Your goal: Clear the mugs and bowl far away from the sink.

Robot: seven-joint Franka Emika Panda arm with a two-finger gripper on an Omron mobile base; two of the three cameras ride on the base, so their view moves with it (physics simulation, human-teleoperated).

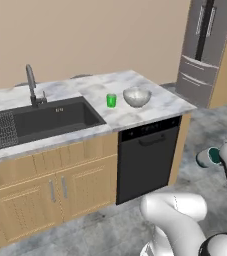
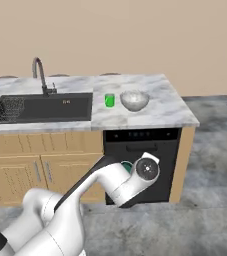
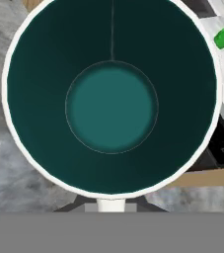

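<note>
- Hand view: gripper (image 3: 111, 205) clamped on the teal mug (image 3: 111, 99), looking into its open mouth.
- Left base view: green mug (image 1: 111, 100) beside bowl (image 1: 136, 97), upper centre; sink (image 1: 45, 120) left.

The light is soft and even, and nothing looks dark. There is no glare and no strong shadow. All the pictures look a bit fuzzy and blocky. The teal mug (image 3: 111, 106) is very close, with soft edges.
</note>
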